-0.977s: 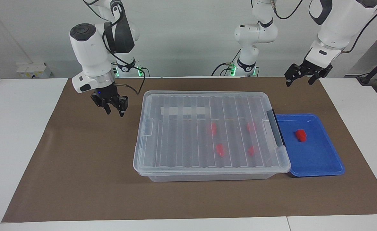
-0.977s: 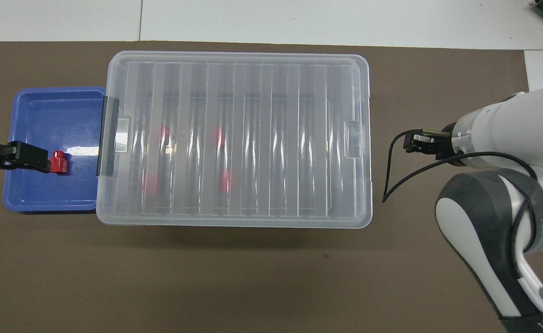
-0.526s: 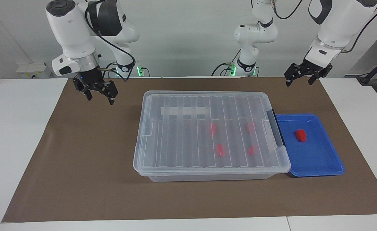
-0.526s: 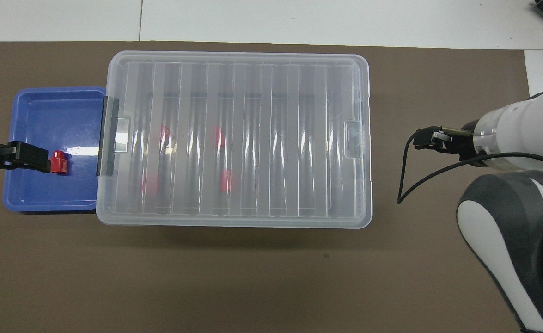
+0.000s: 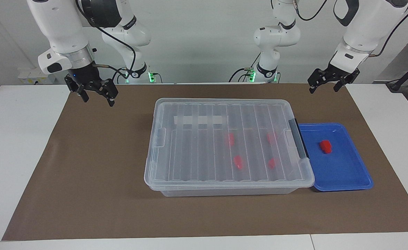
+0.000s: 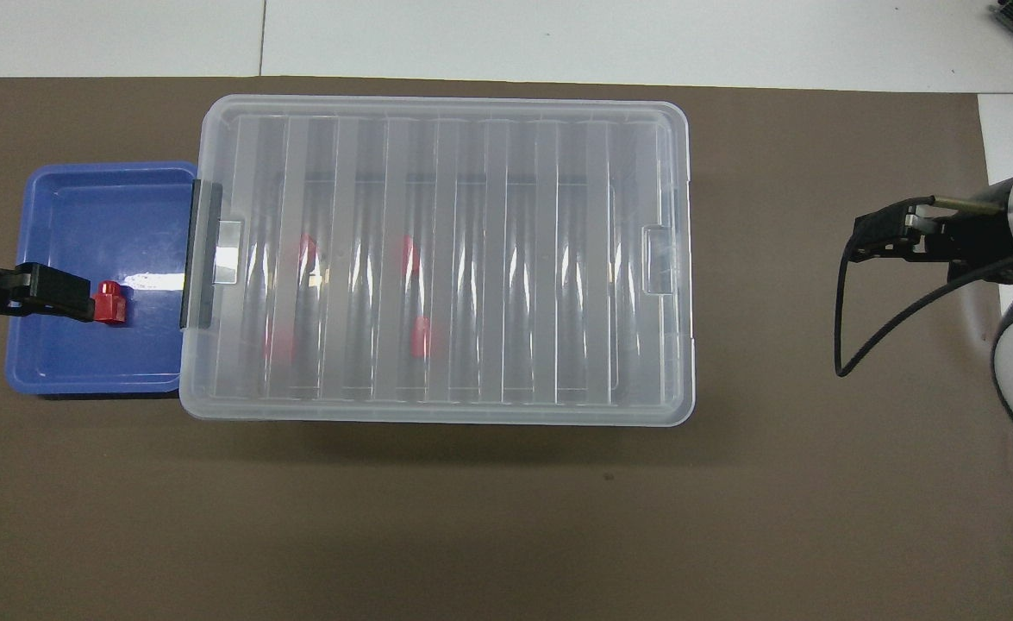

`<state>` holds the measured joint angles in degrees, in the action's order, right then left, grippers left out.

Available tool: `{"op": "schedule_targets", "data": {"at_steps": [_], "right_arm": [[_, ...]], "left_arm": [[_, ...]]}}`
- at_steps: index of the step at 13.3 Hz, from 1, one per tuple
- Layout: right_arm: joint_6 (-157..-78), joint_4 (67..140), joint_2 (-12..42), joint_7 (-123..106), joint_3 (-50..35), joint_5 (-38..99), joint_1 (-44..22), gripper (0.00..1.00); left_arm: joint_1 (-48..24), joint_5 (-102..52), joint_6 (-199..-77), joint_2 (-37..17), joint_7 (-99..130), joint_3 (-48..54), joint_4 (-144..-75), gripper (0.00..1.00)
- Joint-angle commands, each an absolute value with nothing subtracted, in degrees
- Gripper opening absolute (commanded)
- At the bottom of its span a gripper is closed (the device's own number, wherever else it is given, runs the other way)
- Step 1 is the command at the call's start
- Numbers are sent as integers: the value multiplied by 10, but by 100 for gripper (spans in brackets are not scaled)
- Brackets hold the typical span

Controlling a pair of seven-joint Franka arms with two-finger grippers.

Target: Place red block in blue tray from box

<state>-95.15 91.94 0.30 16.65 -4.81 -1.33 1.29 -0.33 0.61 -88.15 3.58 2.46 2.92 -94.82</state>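
Note:
The box (image 5: 207,152) is a clear bin with its ribbed lid closed, in the middle of the brown mat; it also shows in the overhead view (image 6: 489,259). Several red blocks show through the lid, one of them (image 5: 238,162) among the others. One red block (image 5: 325,146) (image 6: 110,302) lies in the blue tray (image 5: 346,175) (image 6: 84,366), which sits against the box's black-handle end. My left gripper (image 5: 323,88) is open and empty, raised over the mat's edge by the tray. My right gripper (image 5: 98,99) (image 6: 872,241) is open and empty, raised over the mat beside the box's other end.
The brown mat (image 5: 85,173) covers most of the white table (image 5: 16,139). The arm bases (image 5: 268,71) stand along the table's robot edge. A black cable (image 6: 851,336) hangs from the right wrist.
My right gripper has risen and drawn away from the box toward the right arm's end of the table. The left arm, the box and the blocks have not moved.

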Motion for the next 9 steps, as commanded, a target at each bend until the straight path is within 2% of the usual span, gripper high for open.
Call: {"op": "schedule_targets", "data": {"at_steps": [1, 9], "right_arm": [[-933, 914, 7, 132, -50, -14, 25, 100], [-933, 922, 3, 134, -50, -10, 31, 100]], "left_arm": [[7, 9, -880, 36, 20, 38, -941, 100], [6, 8, -881, 36, 19, 37, -941, 100]]}}
